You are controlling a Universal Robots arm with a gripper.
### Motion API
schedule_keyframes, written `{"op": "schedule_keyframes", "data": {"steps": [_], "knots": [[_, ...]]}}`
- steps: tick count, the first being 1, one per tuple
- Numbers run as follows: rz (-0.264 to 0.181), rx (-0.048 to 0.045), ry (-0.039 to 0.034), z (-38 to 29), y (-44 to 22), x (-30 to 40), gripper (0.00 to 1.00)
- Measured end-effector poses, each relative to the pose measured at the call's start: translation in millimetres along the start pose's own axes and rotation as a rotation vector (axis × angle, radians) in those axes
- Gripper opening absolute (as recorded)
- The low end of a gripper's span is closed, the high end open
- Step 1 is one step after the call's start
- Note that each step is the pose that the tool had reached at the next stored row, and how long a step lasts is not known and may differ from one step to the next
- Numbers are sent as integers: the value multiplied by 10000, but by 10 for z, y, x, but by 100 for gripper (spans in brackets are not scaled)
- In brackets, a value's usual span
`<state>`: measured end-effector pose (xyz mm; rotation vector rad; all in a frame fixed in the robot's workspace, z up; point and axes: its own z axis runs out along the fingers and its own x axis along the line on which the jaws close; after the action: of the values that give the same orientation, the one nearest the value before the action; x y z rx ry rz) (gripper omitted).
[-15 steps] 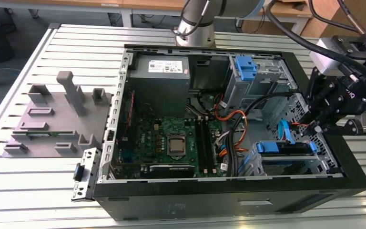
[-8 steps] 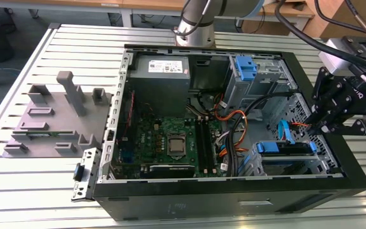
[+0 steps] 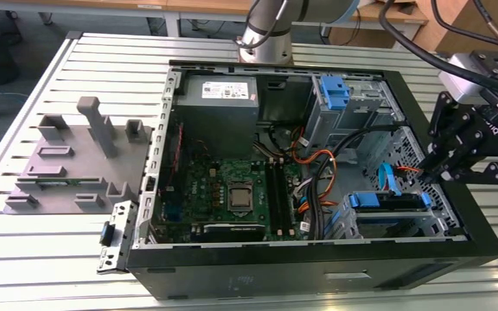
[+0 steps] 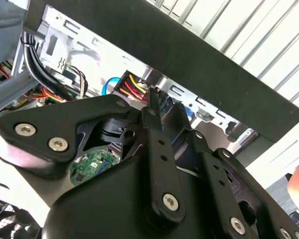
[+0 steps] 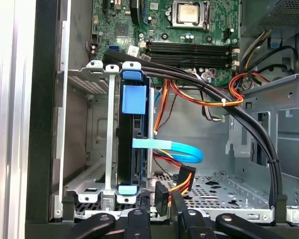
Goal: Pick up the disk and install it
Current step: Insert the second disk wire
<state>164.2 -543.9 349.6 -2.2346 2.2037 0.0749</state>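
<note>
likely snag risk: orange/black cables (image 5: 204,99) and blue sata ribbon (image 5: 174,148) run just beside the disk (image 5: 133,144), already seated on edge in the drive cage (image 5: 97,129), so could catch on the gripper (image 3: 443,170). hangs over case's (image 3: 456,214) edge at exterior view's right, tilted inward toward cage. can't tell if fingers apart or together; nothing visibly held.

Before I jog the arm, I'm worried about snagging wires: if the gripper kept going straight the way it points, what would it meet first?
Probably the black power plug with red and yellow wires, just ahead of the gripper; depth is unclear.
</note>
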Motion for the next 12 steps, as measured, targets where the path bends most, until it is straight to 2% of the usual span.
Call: {"op": "schedule_keyframes", "data": {"steps": [12], "knots": [[3,-2,111,78,23,13,31]]}}
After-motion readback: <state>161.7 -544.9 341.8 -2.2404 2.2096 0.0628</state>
